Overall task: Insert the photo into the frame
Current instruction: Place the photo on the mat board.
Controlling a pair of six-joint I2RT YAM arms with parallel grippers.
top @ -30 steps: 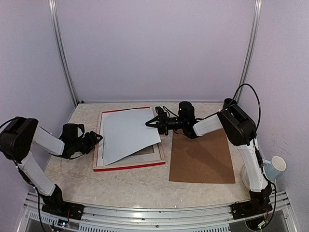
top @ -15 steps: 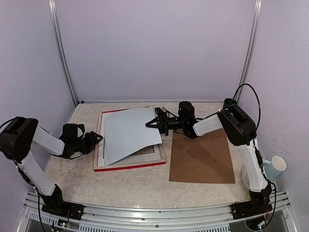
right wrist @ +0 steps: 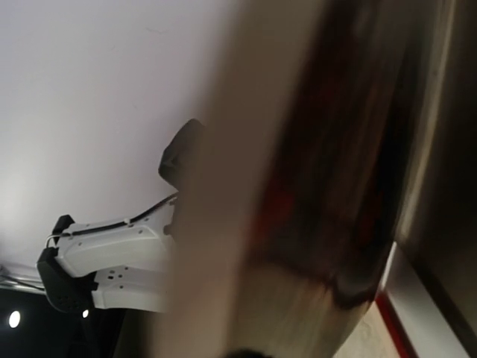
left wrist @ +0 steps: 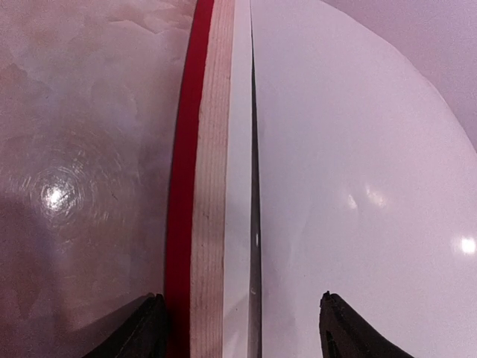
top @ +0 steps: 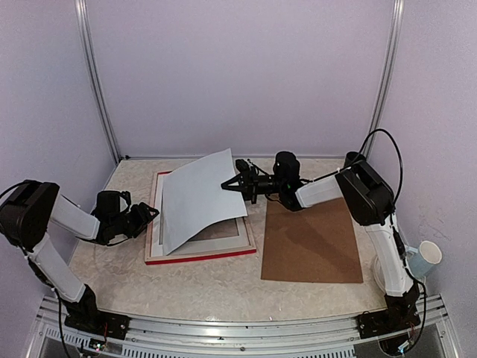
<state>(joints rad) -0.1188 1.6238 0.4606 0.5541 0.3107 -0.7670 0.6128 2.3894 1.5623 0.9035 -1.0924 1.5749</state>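
Note:
The photo (top: 195, 198) shows its plain white back in the top view, tilted up on its right side over the red frame (top: 200, 257). My right gripper (top: 229, 184) is shut on the photo's right edge and holds it raised. In the right wrist view the photo (right wrist: 298, 186) is a close blur of dark red picture and pale border, hiding my fingers. My left gripper (top: 149, 215) is open at the frame's left side. In the left wrist view my gripper (left wrist: 242, 328) straddles the red and pale wood frame rail (left wrist: 201, 186), beside the white sheet (left wrist: 358, 186).
A brown hardboard panel (top: 313, 242) lies flat right of the frame. A mug sits at the table's right edge. The frame's red corner (right wrist: 391, 321) and my left arm (right wrist: 112, 253) show in the right wrist view.
My right gripper has risen and lifted the photo's right edge, so the sheet stands more steeply over the frame. My left gripper has not moved.

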